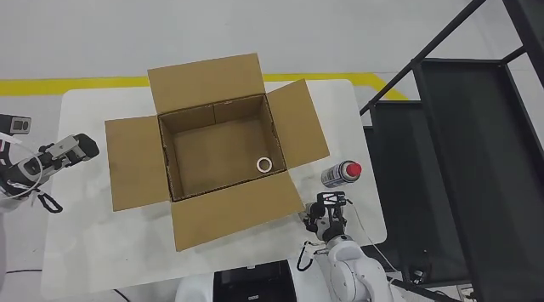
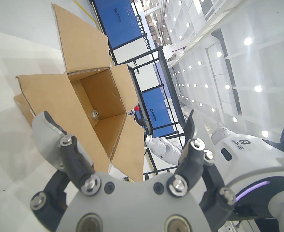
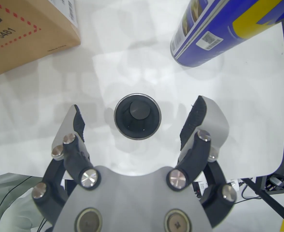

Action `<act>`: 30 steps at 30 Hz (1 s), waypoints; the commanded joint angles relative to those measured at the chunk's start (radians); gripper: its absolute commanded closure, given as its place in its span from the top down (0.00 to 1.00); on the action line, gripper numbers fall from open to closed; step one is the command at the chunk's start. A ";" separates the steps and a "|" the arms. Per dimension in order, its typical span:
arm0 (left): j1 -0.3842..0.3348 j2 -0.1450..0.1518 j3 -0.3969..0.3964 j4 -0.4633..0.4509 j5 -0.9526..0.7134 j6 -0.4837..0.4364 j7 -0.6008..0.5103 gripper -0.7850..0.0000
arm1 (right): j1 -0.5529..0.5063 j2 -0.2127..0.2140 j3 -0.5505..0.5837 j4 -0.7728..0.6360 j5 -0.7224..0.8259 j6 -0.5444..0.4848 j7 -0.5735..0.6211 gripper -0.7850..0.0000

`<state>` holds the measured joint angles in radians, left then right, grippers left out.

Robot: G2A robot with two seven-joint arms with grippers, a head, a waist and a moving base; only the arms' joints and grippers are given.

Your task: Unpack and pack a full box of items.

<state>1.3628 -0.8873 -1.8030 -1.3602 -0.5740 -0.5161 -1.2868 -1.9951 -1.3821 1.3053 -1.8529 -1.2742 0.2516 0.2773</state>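
1. The cardboard box [image 1: 212, 153] sits open in the middle of the white desk [image 1: 93, 234], all four flaps splayed out. A small round tin [image 1: 264, 164] lies inside, by the box's near right corner.
2. A blue spray can [image 1: 342, 173] with a red cap stands upright just off the box's right flap.
3. The right claw [image 3: 139, 108] hovers near the desk's near edge. Its jaws are wide apart on either side of a small black round cap [image 3: 137, 120], and it grips nothing.
4. The left claw [image 2: 117, 117] hangs at the desk's left edge, spread wide and empty, facing the box.
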 commanded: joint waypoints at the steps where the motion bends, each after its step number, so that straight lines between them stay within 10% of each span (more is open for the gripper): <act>1: 0.000 0.000 0.000 0.000 0.000 0.000 0.000 1.00 | 0.005 0.000 0.000 0.009 0.005 0.009 -0.003 0.95; 9: 0.000 0.000 0.000 0.000 0.000 0.000 0.000 1.00 | 0.018 0.000 -0.009 0.027 0.006 0.020 -0.011 0.02; 30: 0.000 0.000 0.000 0.000 0.000 0.000 0.000 1.00 | -0.083 0.014 0.017 -0.187 -0.067 0.041 0.035 0.00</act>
<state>1.3628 -0.8873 -1.8030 -1.3602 -0.5740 -0.5161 -1.2868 -2.0733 -1.3687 1.3193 -2.0295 -1.3417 0.2968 0.3097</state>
